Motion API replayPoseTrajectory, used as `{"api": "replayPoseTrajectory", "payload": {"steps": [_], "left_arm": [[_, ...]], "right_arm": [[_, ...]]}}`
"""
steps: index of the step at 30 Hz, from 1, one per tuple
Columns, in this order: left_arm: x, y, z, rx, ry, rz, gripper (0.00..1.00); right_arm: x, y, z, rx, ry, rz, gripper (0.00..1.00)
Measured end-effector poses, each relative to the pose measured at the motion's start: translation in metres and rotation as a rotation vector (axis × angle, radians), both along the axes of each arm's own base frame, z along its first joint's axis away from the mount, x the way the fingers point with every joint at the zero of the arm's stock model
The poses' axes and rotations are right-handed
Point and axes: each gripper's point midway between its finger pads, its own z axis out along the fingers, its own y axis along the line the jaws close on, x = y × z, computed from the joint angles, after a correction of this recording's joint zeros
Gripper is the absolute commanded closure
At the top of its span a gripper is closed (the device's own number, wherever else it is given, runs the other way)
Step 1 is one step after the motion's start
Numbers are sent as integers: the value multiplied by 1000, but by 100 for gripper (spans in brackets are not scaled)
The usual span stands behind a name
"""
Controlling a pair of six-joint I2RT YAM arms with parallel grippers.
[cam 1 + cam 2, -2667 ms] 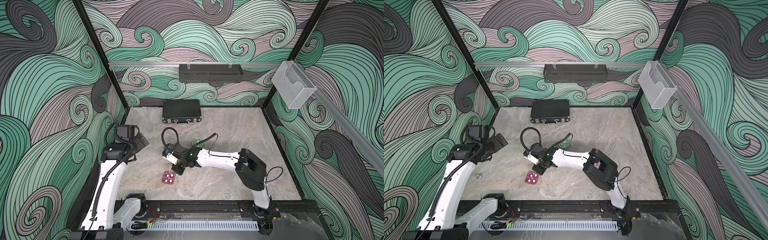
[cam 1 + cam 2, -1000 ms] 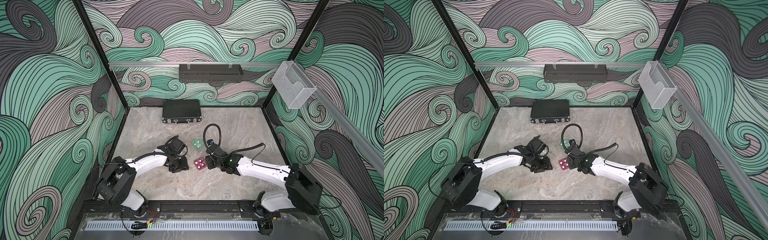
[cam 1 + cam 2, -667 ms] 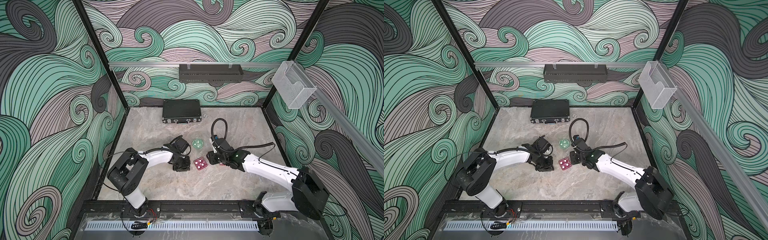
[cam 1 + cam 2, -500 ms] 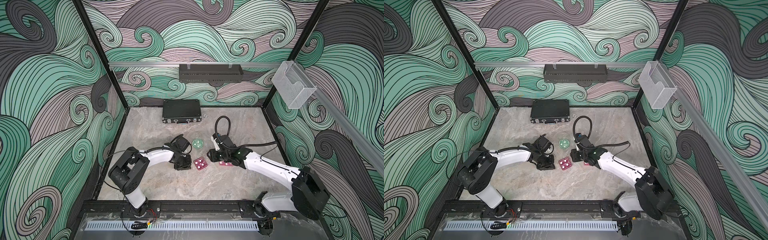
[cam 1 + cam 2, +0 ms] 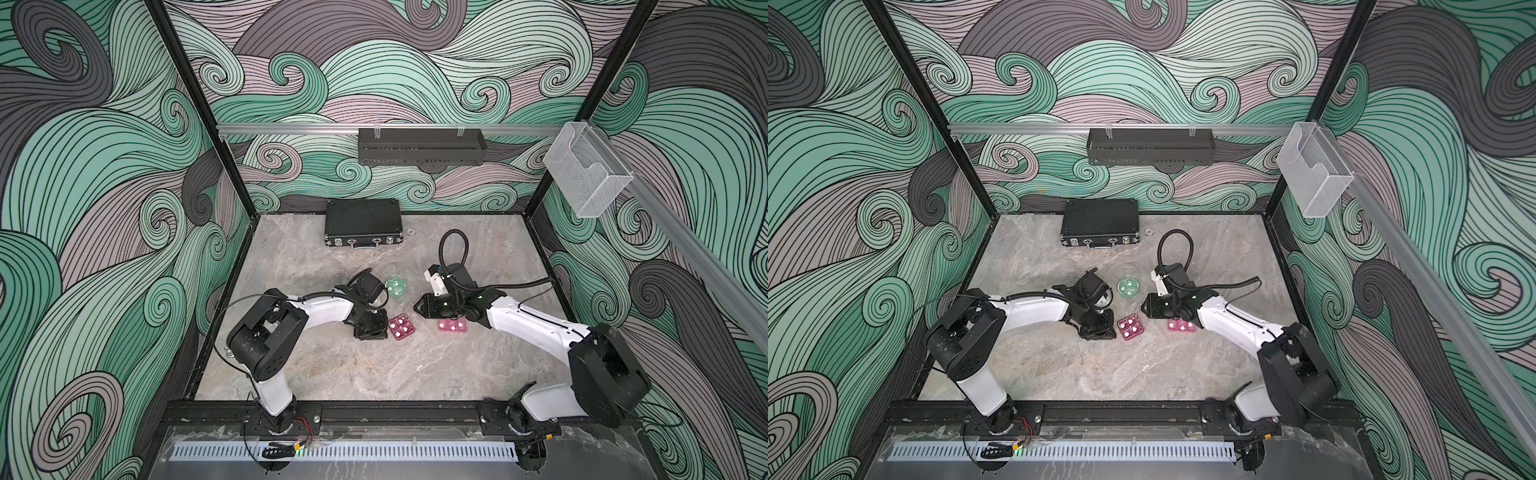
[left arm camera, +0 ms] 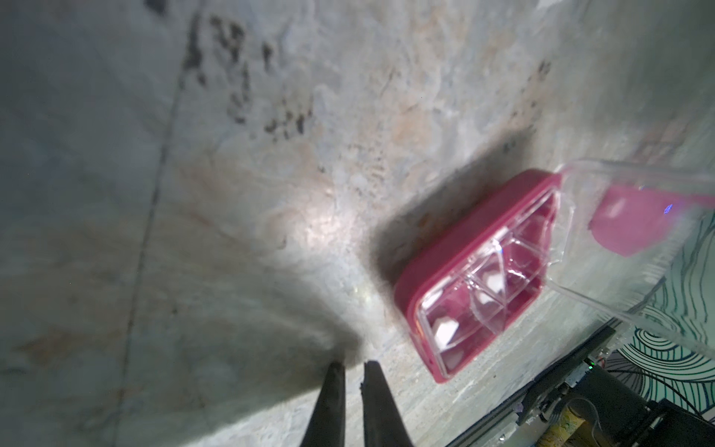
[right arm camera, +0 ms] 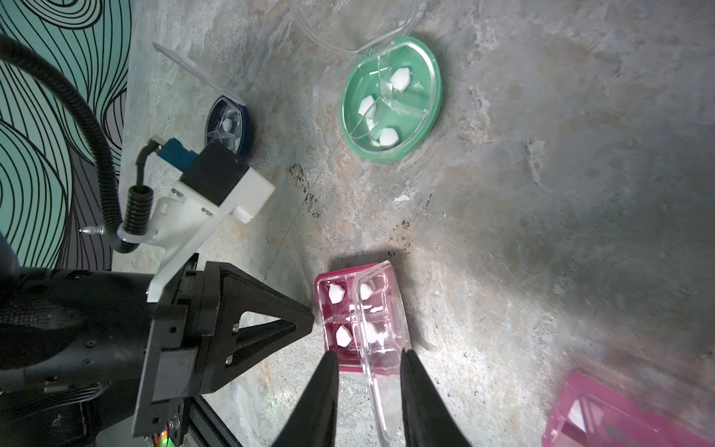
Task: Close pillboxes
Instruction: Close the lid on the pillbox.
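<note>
**No pillbox shut yet; the square pink one is being worked on**

**Top views.** In both top views the boxes sit just below the frame's middle on the marble table [image 5: 374, 374]. The round green pillbox [image 5: 395, 286] is uppermost. Below it, the square dark pink pillbox [image 5: 401, 327] lies just beside the left gripper [image 5: 383, 327]. The rectangular light pink pillbox [image 5: 452, 325] is to its right, partly under the right arm. The right gripper [image 5: 417, 308] hangs between the two pink boxes. The lids are too small to read here, and the dark blue box cannot be made out. A black briefcase [image 5: 362, 224] stands well apart, toward the top of the table.

**Left wrist view.** The left fingers [image 6: 334, 402] are pinched nearly together on nothing, over bare table. The dark pink box lies beside them with its clear lid [image 6: 619, 216] raised off the compartments.

**Right wrist view.** The right fingers [image 7: 329, 394] stand apart, astride the free edge of that lid. It stands upright across the box and is not visibly clamped. The left gripper's tip is at the box's side; whether it touches cannot be told. The green box's lid lies thrown back on the table. The round dark blue pillbox [image 7: 228, 124], beyond the left wrist camera, also has its lid tipped open. The light pink box is blurred at the frame's edge, so its lid cannot be judged.

**Progress.** Three boxes are plainly open, so nearly the whole task seems to remain.
</note>
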Motion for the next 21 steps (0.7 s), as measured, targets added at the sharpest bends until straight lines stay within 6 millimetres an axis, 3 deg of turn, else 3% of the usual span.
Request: {"api": "replayPoseTrajectory", "payload": {"steps": [21], "left_arm": [[8, -7, 0, 2, 7, -3, 84]], "right_arm": [[-7, 12, -6, 70, 60, 19, 77]]}}
